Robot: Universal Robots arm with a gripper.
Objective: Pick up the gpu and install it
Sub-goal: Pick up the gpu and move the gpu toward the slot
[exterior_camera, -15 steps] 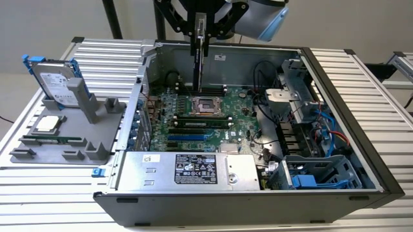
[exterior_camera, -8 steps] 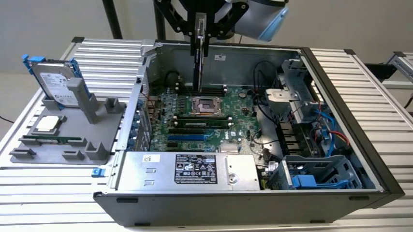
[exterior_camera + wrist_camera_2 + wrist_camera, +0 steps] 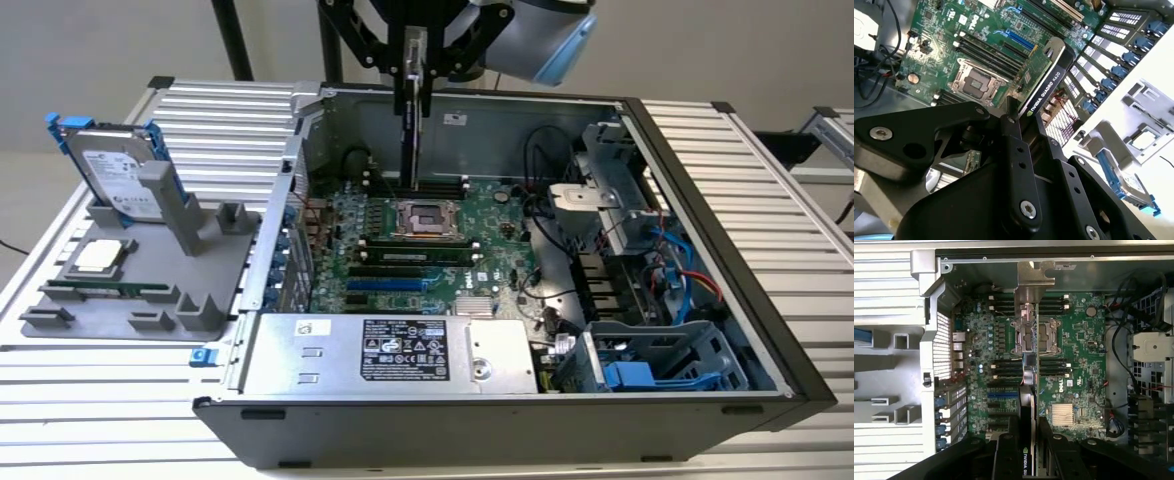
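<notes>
Black fingers of the gripper (image 3: 415, 70) are clamped on the gpu (image 3: 415, 150) in the exterior view. The card hangs edge-on over the far part of the motherboard (image 3: 400, 255), inside the open case (image 3: 747, 330), and looks clear of the board.

In the second wrist view the gripper (image 3: 1021, 120) pinches the gpu (image 3: 1046, 82) by both faces, with its black cooler end over the board.

In the first wrist view the gpu (image 3: 1027, 400) shows as a thin line running across the processor socket (image 3: 1033, 335), just beside the blue slot (image 3: 1001, 396) and seemingly crosswise to it.

I judge the pick done and the carry to the slot in hand. Seating calls for the card's edge to be turned along a slot, with the bracket toward the rear openings.
</notes>
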